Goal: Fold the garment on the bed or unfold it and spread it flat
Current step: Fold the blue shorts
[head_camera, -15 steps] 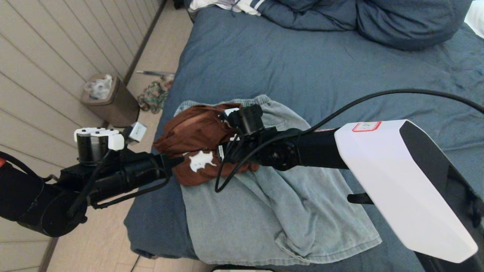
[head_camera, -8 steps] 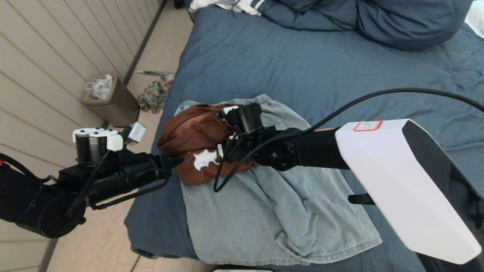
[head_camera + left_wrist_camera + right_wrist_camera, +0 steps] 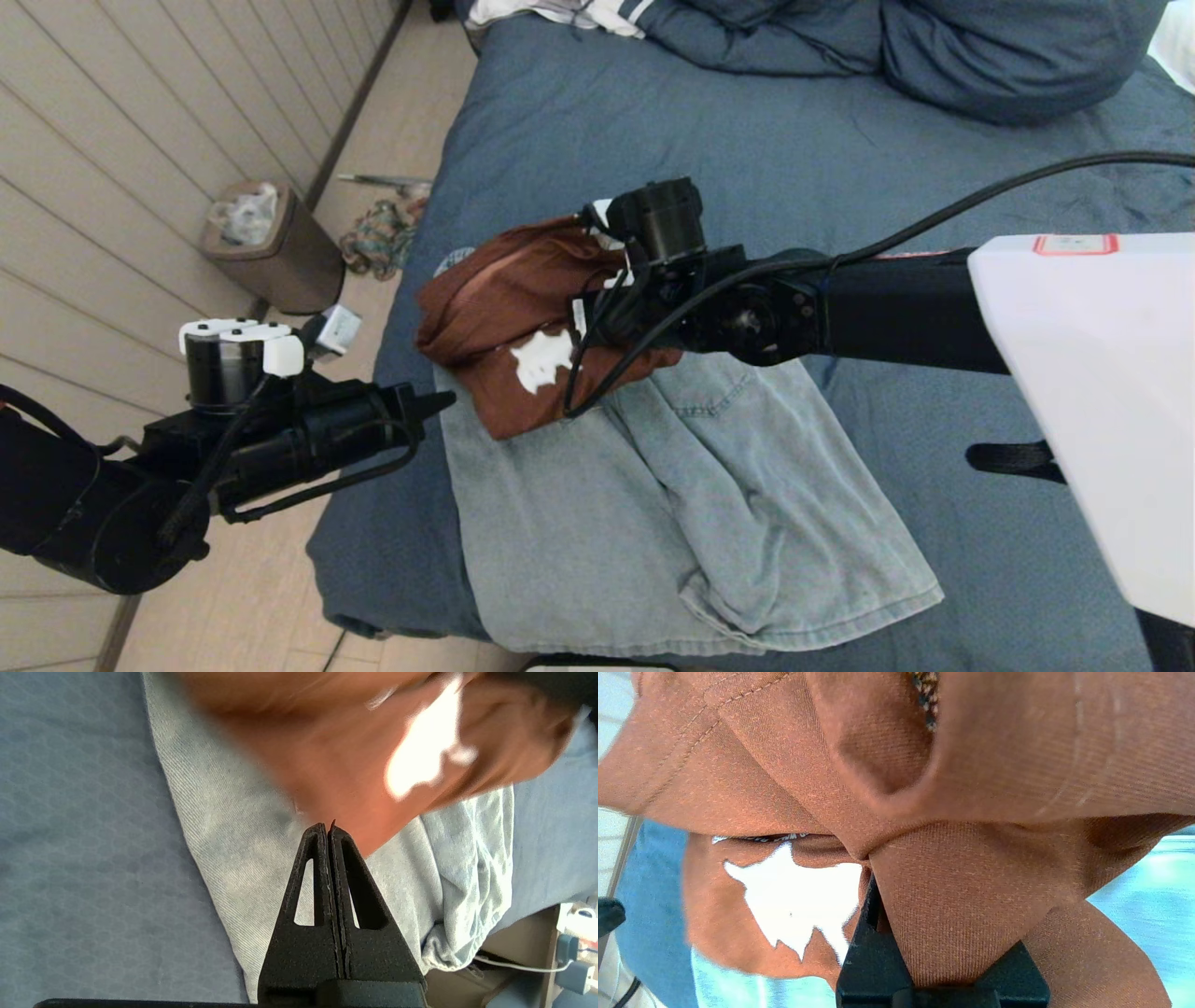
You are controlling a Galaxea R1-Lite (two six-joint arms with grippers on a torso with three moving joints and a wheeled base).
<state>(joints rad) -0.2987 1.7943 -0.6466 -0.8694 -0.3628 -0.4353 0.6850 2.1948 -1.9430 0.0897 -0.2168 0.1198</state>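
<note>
A rust-brown garment (image 3: pixel 495 299) with a white print hangs bunched above the left part of the bed (image 3: pixel 747 159). My right gripper (image 3: pixel 597 322) is shut on a fold of it; in the right wrist view the brown cloth (image 3: pixel 971 882) covers the right gripper (image 3: pixel 924 914) almost wholly. My left gripper (image 3: pixel 439 403) stands at the bed's left edge, shut with nothing held, just short of the garment's lower edge. In the left wrist view the left gripper (image 3: pixel 327 828) points at the brown garment (image 3: pixel 336 765) above pale cloth.
Light-blue denim shorts (image 3: pixel 653 504) lie spread under the garment, reaching the bed's front edge. A blue duvet (image 3: pixel 934 47) is heaped at the back. On the floor to the left stand a bin (image 3: pixel 271 247) and a cloth pile (image 3: pixel 378 238).
My right gripper closed on the brown garment, then rose and drew it back and right, off the left gripper's tip. The left arm stayed put.
</note>
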